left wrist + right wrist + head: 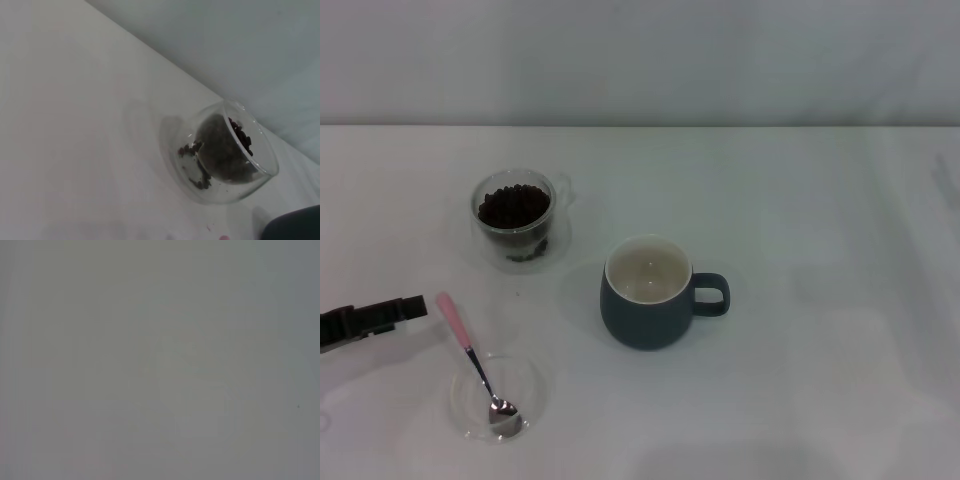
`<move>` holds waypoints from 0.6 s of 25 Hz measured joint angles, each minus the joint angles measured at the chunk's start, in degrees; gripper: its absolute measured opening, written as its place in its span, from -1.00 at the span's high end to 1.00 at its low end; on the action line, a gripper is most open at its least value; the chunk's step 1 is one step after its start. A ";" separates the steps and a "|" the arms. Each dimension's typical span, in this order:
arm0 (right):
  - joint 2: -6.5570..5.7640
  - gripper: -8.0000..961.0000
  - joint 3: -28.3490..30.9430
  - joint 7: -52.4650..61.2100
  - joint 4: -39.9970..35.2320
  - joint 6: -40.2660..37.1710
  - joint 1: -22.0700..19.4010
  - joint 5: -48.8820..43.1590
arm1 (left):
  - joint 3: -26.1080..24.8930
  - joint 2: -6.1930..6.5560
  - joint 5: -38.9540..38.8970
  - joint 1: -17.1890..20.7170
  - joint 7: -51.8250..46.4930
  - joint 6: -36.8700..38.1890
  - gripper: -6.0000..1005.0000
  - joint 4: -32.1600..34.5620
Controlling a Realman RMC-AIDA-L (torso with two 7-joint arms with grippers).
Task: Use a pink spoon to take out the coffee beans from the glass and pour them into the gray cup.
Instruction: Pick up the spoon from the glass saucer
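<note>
The pink spoon (470, 352) lies with its silver bowl in a flat clear dish (525, 385) and its pink handle pointing back-left. The glass (515, 218) holds coffee beans (513, 205) at the back left. It also shows in the left wrist view (220, 165), with the beans (242, 137) inside. The gray cup (648, 298) stands at the centre with its handle to the right and its inside looking empty. My left gripper (418, 306) is low at the left edge, just left of the spoon's handle and not touching it. My right gripper is out of view.
The white table (820, 250) ends at a pale wall behind. The gray cup's edge shows in a corner of the left wrist view (295, 225). The right wrist view shows only a blank grey surface.
</note>
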 joint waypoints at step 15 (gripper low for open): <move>-0.06 -0.75 0.06 2.14 0.09 0.21 0.64 -0.01 | -1.92 -2.60 -0.51 0.68 2.03 -0.85 -0.69 -0.26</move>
